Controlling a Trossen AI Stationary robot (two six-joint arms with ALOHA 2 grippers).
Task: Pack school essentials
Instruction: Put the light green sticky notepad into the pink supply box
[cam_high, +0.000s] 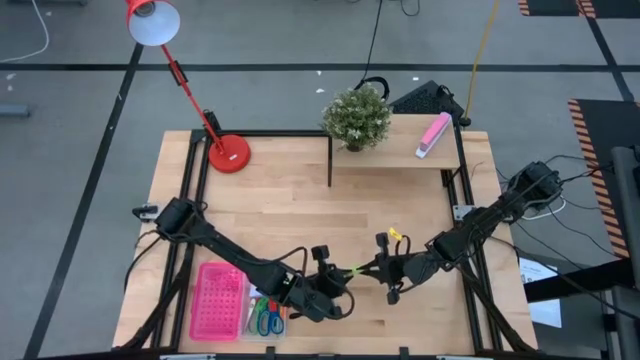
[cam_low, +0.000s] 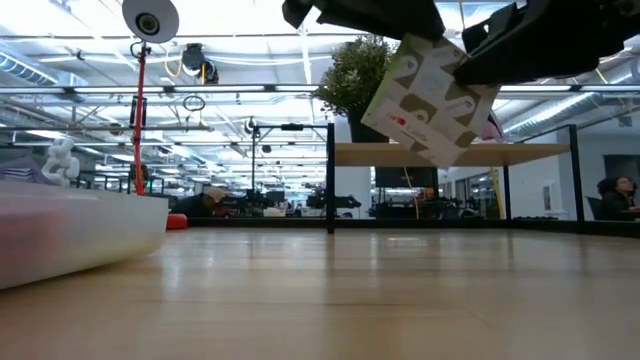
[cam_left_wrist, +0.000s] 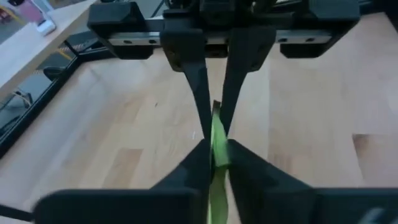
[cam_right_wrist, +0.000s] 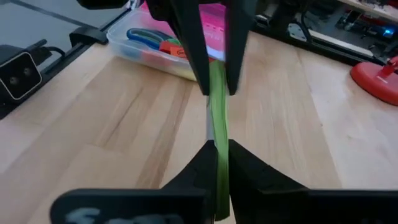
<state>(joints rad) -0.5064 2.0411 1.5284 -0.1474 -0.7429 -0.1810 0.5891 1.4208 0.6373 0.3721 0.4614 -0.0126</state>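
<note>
Both arms meet over the front of the desk (cam_high: 400, 215), at about six o'clock from its middle, and between them they hold one green pad (cam_high: 353, 269) edge-on, up off the wood. From above it is only a thin green sliver between the left pincer (cam_high: 337, 283) and the right pincer (cam_high: 383, 270). The left wrist view makes the grip plain: the left pincer (cam_left_wrist: 212, 163) is pinched on the pad (cam_left_wrist: 216, 140), and the other arm's fingers close on its far end. The right wrist view shows the same from the other side, the right pincer (cam_right_wrist: 217, 163) pressed onto the pad (cam_right_wrist: 218, 112). That view also takes in a clear box (cam_right_wrist: 140, 46) beyond, with blue-handled scissors (cam_right_wrist: 144, 37) and a red-orange bit inside, next to a pink tray (cam_right_wrist: 211, 25); from above the box (cam_high: 266, 317) sits at about seven o'clock, just right of the tray (cam_high: 219, 300), with green, red and blue handles showing. Only the low view shows a white card (cam_low: 430, 100) with grey-green shapes and a small red mark hanging tilted under the dark arms; the mark is too small to read, and no other writing can be made out. At the back stand a red lamp (cam_high: 228, 153) at eleven o'clock, a plant (cam_high: 356, 117) at twelve, and a pink block (cam_high: 433, 134) on a shelf (cam_high: 395, 150) at one o'clock.
</note>
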